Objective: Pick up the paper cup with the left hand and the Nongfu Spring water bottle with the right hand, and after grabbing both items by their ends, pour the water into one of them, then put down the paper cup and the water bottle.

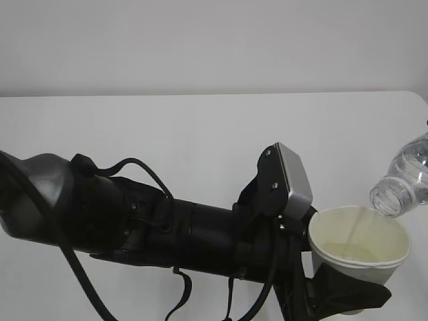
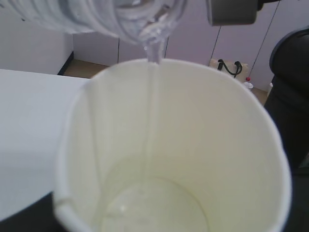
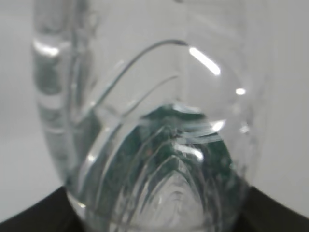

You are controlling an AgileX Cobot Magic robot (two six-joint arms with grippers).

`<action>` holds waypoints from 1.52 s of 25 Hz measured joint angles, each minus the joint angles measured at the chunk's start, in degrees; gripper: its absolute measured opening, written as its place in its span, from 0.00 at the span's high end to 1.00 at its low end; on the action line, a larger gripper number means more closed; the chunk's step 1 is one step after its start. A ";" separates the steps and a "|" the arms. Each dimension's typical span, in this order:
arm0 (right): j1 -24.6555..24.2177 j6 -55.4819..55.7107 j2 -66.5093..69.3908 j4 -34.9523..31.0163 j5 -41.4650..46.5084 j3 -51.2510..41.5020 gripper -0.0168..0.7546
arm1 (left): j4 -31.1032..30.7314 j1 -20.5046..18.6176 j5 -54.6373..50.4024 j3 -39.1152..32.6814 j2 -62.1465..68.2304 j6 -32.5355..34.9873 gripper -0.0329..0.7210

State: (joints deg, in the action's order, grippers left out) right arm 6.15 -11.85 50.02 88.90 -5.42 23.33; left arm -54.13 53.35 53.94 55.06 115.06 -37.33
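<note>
a: where's the paper cup (image 1: 359, 249) right now?

b: lifted off the white desk (image 1: 167, 134) at the lower right of the exterior view, upright, with its open mouth up. the left hand (image 1: 334, 294) has it from the left side; a black finger (image 1: 354, 294) wraps across the front of the cup's side, so the fingers are set partly apart and pinched on the cup.

a: and the nongfu spring water bottle (image 1: 408, 177)?

b: it enters from the right edge, tipped with its open neck down and to the left, the mouth just above the cup's far rim. in the left wrist view its ribbed neck (image 2: 130, 17) hangs right over the cup (image 2: 193, 145).

a: is anything coming out?

b: yes, a thin stream of water (image 2: 153, 96) falls from the neck down the cup's cream inside wall, and a shallow pool lies on the bottom.

a: the right hand?

b: only the black edges of its fingers (image 3: 34, 212) show at the bottom corners of the right wrist view, on either side of the bottle (image 3: 159, 145), which fills that view; they stand apart at the bottle's width, gripping it. the green label shows through the clear plastic.
</note>
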 joint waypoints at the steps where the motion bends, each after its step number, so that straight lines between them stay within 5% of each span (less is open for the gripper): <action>1: 0.00 0.00 0.00 0.00 0.00 0.00 0.44 | 0.00 0.00 0.00 0.00 0.00 0.00 0.34; 38: 0.00 0.00 0.00 0.77 0.00 0.00 0.44 | 0.00 0.00 0.00 0.00 0.00 0.00 0.34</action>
State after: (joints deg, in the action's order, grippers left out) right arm 6.15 -11.85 50.02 89.67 -5.42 23.33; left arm -54.13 53.35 53.94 55.06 115.06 -37.33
